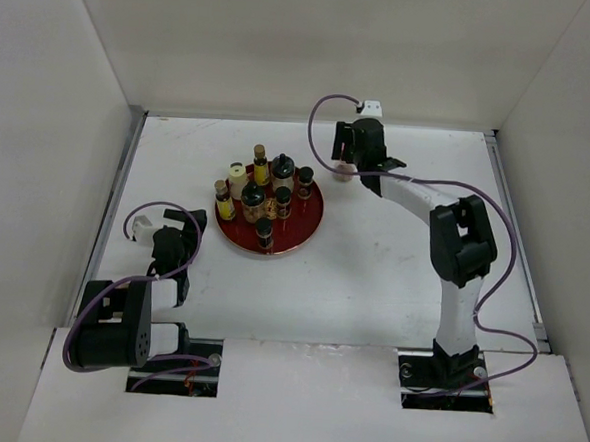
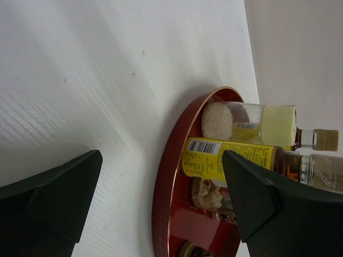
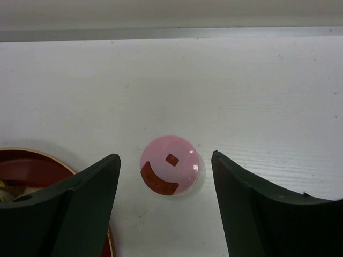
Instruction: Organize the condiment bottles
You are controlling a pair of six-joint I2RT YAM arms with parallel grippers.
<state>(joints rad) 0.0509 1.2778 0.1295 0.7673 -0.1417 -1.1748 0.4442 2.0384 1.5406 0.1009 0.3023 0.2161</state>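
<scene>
A white counter (image 1: 393,257) is closed in by plain white walls (image 1: 51,116) on the left, right and far sides. A little left of the middle stands a round red tray (image 1: 296,239), and most of the condiment bottles (image 1: 267,194) stand upright on it, close together. Most have black caps and brown contents, and some at the left and far side of the group are yellow or cream. One pink-capped bottle (image 3: 170,167) stands alone on the counter, just right of the tray and a little farther back, not touching it. The right arm reaches to the far side, and the right claw (image 3: 164,156) hangs above this bottle with its fingers wide apart, one on each side of the cap. It holds nothing and neither finger touches the bottle. The left arm is folded at the near left of the counter. The left claw (image 2: 162,155) is also spread wide and empty, pointing at the rim of the tray. Its camera shows a cream bottle (image 2: 273,124) and a yellow-label bottle (image 2: 214,159) on the tray.
</scene>
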